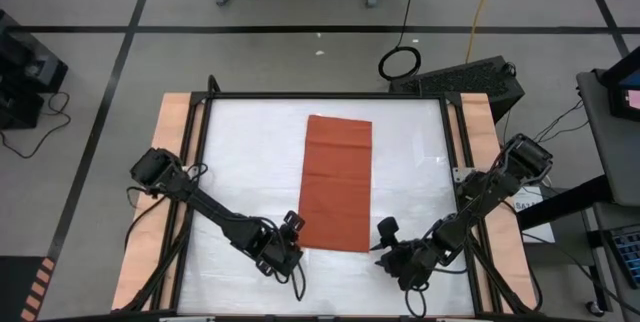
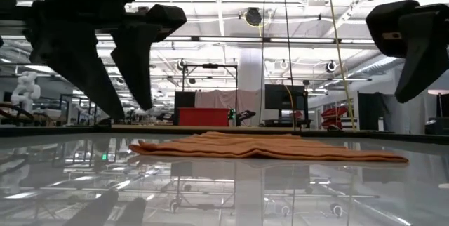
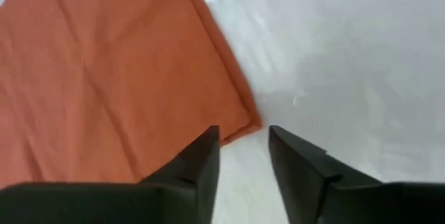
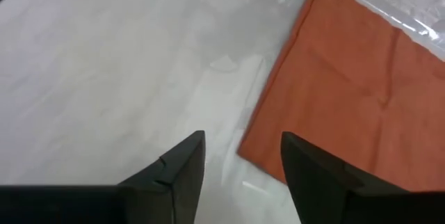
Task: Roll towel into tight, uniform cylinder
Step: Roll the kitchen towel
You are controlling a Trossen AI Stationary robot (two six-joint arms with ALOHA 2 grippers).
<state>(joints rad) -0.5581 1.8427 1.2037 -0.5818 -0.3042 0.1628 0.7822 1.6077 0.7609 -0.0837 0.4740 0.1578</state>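
Towel (image 1: pixel 337 183) laid flat mid-table. Left gripper (image 1: pixel 291 225) parted, poised at near left corner; right gripper (image 1: pixel 386 234) parted, poised beside near right corner. Nothing gripped.

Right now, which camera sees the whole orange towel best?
The high view: the towel lies flat, all four edges visible. The low view shows only a thin edge-on strip; the left wrist view shows one corner, the right wrist view two.

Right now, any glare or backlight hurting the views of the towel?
Low view: bright ceiling lights silhouette both arms, and the glossy white tabletop mirrors the room; the flat rust-orange rectangular cloth stays readable. High view: even light, cloth crisp. Left wrist view: soft sheen on the table beside the cloth's corner. Right wrist view: wrinkled glare near the cloth's edge.
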